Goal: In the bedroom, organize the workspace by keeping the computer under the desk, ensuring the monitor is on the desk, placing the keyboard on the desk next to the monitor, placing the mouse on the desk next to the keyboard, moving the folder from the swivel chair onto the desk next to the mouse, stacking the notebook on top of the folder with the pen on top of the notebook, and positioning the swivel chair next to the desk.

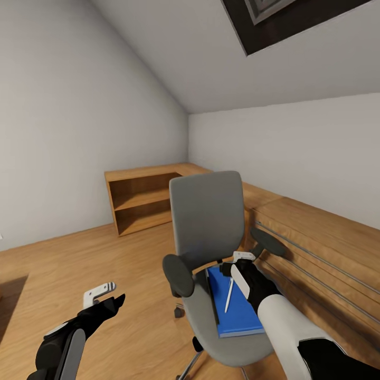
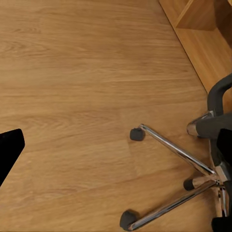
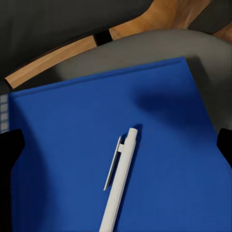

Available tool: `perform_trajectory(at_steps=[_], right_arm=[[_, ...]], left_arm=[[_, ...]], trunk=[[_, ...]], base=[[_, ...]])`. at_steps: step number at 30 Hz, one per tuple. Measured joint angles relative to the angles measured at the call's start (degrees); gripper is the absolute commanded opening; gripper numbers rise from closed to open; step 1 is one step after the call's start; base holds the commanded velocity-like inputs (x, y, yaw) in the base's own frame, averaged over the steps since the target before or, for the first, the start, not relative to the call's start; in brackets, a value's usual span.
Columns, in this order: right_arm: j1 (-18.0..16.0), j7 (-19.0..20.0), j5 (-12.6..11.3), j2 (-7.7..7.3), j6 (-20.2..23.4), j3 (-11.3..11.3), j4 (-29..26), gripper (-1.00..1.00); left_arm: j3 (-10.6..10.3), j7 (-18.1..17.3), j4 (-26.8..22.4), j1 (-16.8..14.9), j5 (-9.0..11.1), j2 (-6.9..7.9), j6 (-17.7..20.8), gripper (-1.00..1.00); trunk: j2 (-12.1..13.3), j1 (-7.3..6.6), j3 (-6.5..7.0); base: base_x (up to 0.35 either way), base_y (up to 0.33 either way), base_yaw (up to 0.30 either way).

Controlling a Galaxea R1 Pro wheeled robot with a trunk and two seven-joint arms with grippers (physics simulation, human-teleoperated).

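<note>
head view: pen (image 1: 229,295) lies on folder (image 1: 235,303).

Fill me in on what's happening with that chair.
The robot faces the swivel chair. The blue folder lies on its seat with the pen on top. The right hand hovers above the folder's far end, fingers spread, holding nothing. The left hand hangs open over the wood floor, beside the chair.

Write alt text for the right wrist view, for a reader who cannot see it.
A white pen lies on a bright-blue folder that rests on the swivel chair's grey seat, seen from close above. Dark fingertips of the right gripper show at both side edges, spread wide apart.
</note>
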Motion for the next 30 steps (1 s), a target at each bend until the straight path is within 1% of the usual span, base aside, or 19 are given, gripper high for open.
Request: perform_trajectory(at_steps=[23,28,30], right_arm=[[0.0,0.0,-0.5,-0.03,0.4,-0.1,0.3,1.0],[0.0,0.0,-0.5,-0.01,0.6,-0.2,0.3,1.0],[0.0,0.0,-0.5,-0.03,0.7,-0.2,0.4,1.0]], left_arm=[[0.0,0.1,-0.1,0.0,0.1,0.0,0.0,1.0],[0.0,0.1,-0.1,0.0,0.1,0.0,0.0,1.0],[0.0,0.1,-0.1,0.0,0.1,0.0,0.0,1.0]], trunk=[[0.0,0.0,0.0],[-2.0,1.1,-0.89],[-2.0,1.1,-0.9]], base=[[0.004,0.0,0.0],[0.0,0.0,0.0],[0.0,0.0,0.0]])
